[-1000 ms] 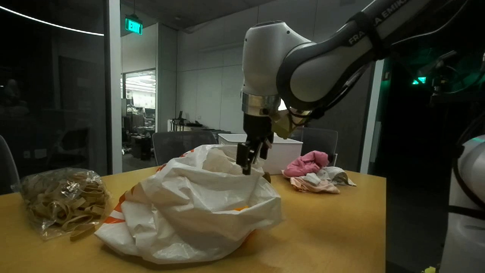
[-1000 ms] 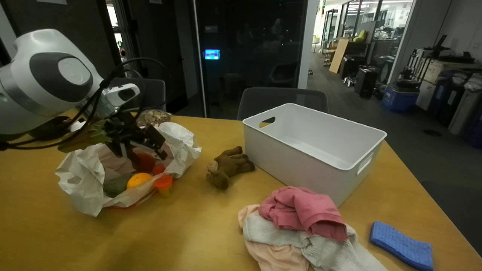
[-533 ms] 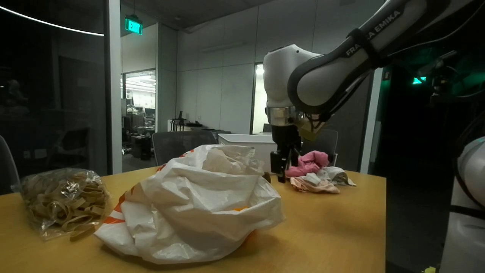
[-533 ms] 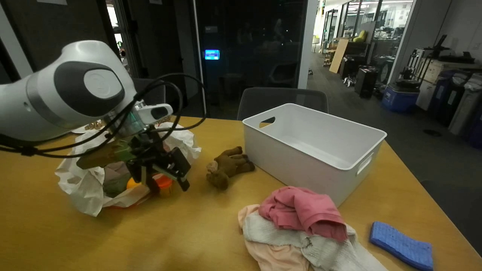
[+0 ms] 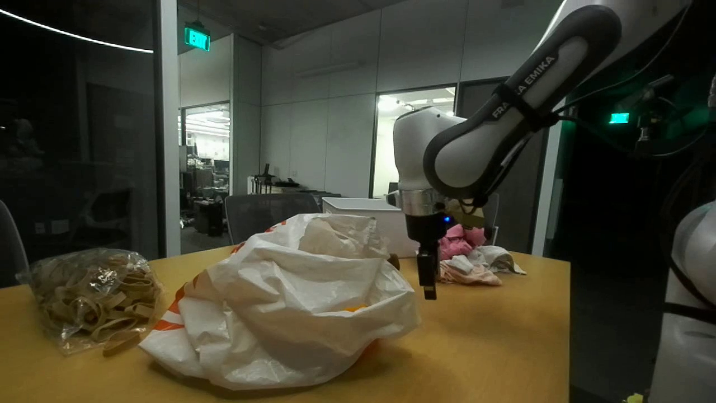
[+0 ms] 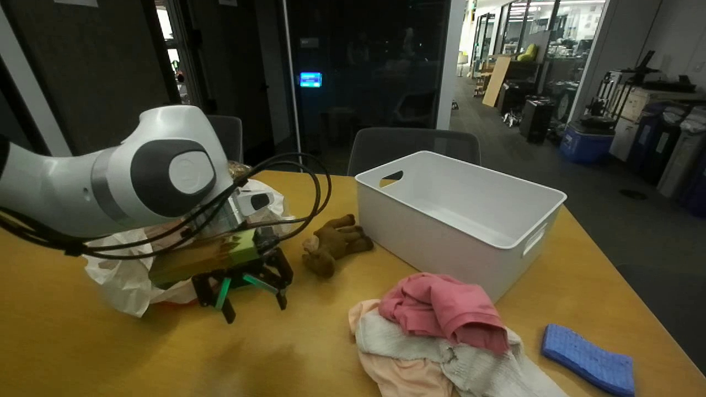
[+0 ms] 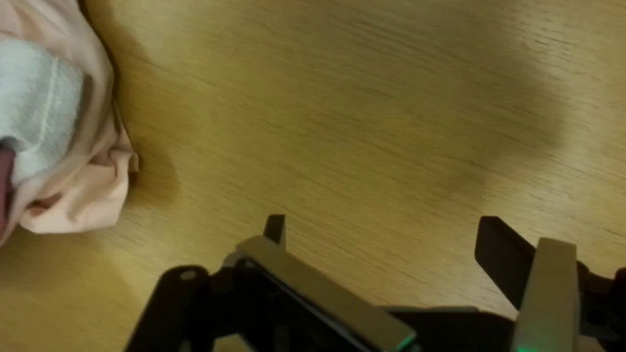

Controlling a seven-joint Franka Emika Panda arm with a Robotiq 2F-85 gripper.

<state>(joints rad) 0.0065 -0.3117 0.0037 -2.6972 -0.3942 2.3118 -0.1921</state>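
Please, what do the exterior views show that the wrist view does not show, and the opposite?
Only the exterior views: for example, the white bag, white bin, and brown plush toy.
Only the wrist view: no extra object, just a close downward look between the open fingers.
Both: the fingers, the wooden table, peach cloth, grey cloth and pink cloth.

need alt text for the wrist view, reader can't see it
Two open fingers, holding nothing, stand apart at the bottom of the picture above a wooden table. At the upper left lies crumpled peach cloth with grey cloth on it and a sliver of pink cloth at the edge.
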